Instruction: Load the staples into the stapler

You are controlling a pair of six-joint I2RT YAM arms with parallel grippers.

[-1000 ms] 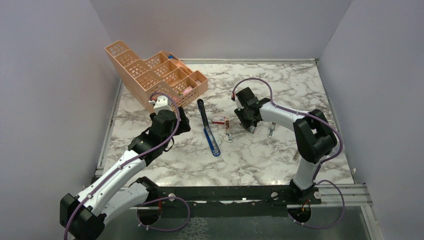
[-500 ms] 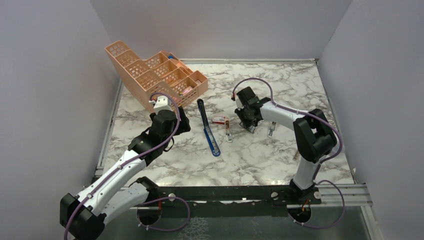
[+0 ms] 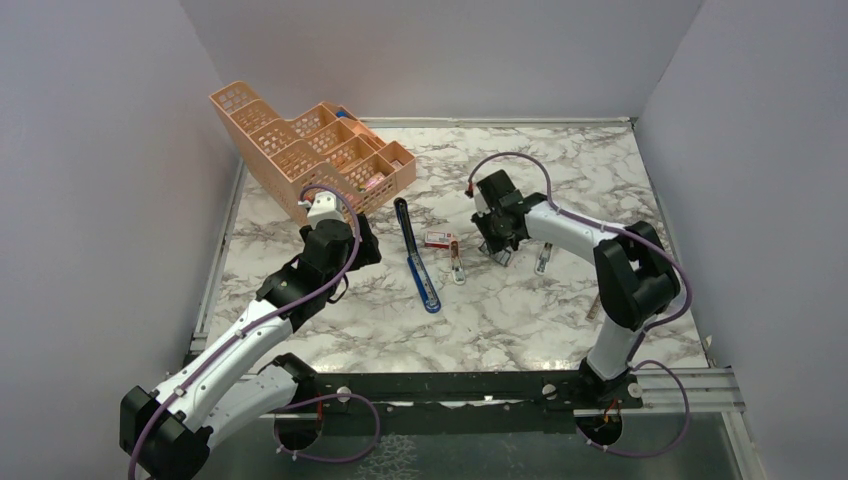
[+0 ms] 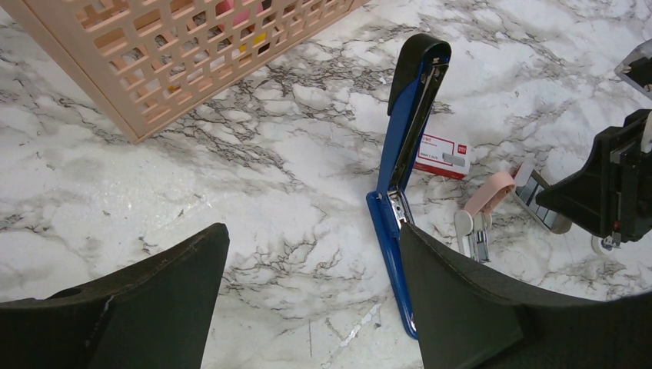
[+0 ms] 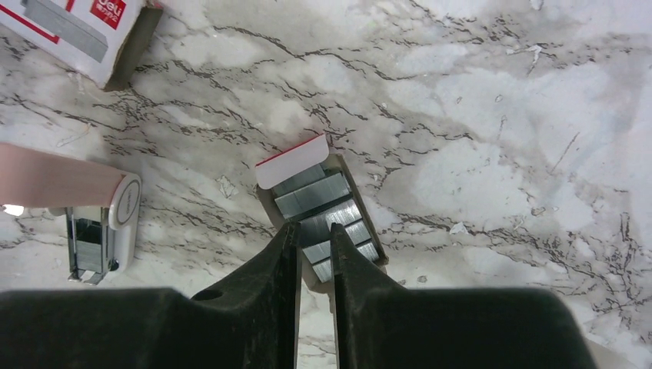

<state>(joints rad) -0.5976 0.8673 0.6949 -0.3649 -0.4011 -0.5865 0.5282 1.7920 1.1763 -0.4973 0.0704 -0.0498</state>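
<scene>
Right gripper [image 5: 314, 231]: jaws narrow, tips straddling the staples [image 5: 323, 196] at frame centre; grip undeterminable. It has risen slightly, so pickup is judged underway; the stapler [image 3: 418, 262] lies opened, left of centre.

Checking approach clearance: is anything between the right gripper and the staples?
Nothing visible. The right gripper hangs directly over the staples, its tips over the block's middle; the pink tool lies apart.

A robotics lab cell: plain lilac walls [image 3: 440, 50] box in a marble-patterned table [image 3: 520, 310] with a mounting rail [image 3: 480, 385].
</scene>
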